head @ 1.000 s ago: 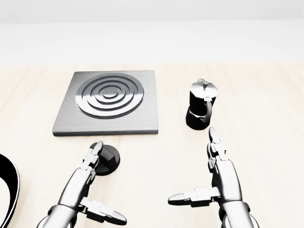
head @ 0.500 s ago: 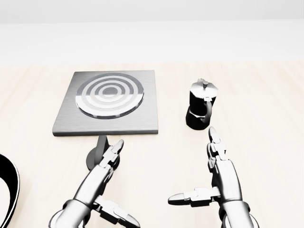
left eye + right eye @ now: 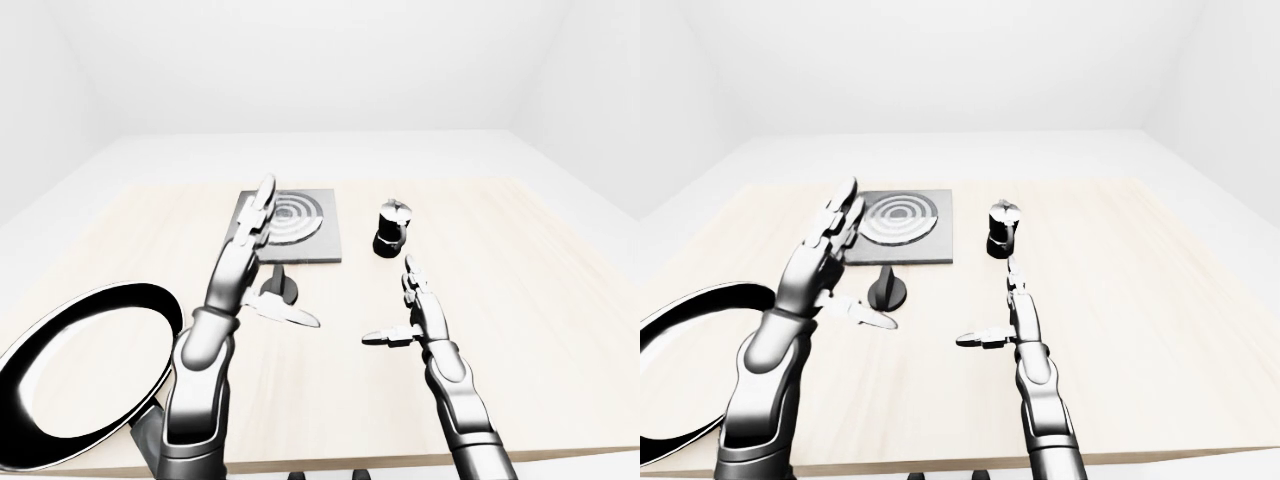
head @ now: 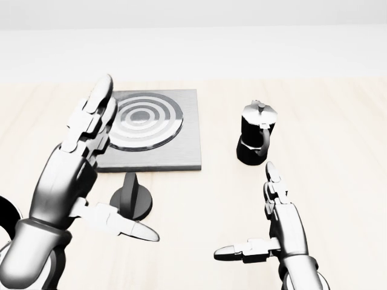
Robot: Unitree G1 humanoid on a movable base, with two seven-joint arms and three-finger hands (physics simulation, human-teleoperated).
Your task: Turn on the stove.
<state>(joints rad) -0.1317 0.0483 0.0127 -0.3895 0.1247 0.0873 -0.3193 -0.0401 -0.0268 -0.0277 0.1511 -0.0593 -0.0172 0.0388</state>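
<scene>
White walls, pale wood table (image 4: 338,199). Landmark: stove (image 4: 151,130), a grey square plate with ring burner, upper left of centre in the head view.

Knob (image 4: 131,199) stands on the table just below the stove's lower edge, its ridge pointing up the view toward the stove.

Left hand (image 4: 75,163): raised, fingers straight and together, holding nothing; fingertips overlap the stove's left edge in view, thumb lies just below the knob. No contact visible.

Right hand (image 4: 275,226): fingers spread, holding nothing, well right of the knob, below the pot (image 4: 257,140), which stands right of the stove.

Pan (image 3: 85,375) far left of the stove.

Risks (judgement): lowering the left hand could brush the knob and reverse its setting; right hand reaching upward could tip the pot.
</scene>
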